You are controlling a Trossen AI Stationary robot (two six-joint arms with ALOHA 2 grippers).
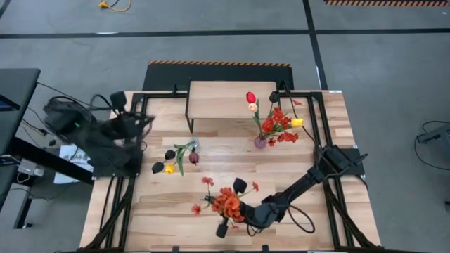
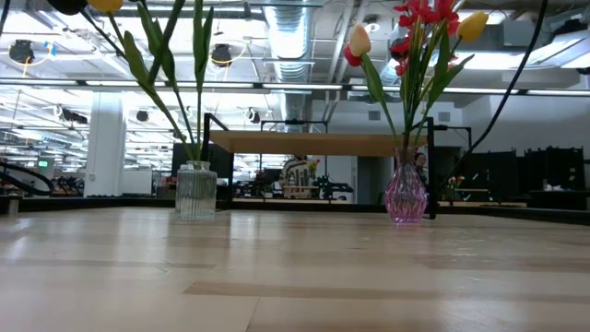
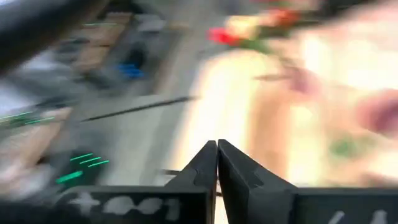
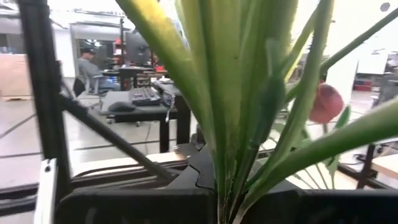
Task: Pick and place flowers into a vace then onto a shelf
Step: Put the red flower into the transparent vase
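Right claw (image 1: 235, 219) clenched on stems of red-orange flowers (image 1: 226, 202), blossoms fanning just beyond it, front table edge

Wood, glass and matt black hardware

We see a slatted pale wooden tabletop (image 1: 232, 165) with a smooth, faintly sheened finish; on its far side stands the low shelf (image 1: 228, 91), a light matt wood plank on thin black metal legs. On the left is a clear ribbed glass vase (image 2: 195, 191), on the right a glossy pink glass bud vase (image 2: 406, 195). The green flower stems (image 4: 249, 106) look like smooth, waxy plastic. Our right gripper (image 4: 221, 205) has matt black fingers.
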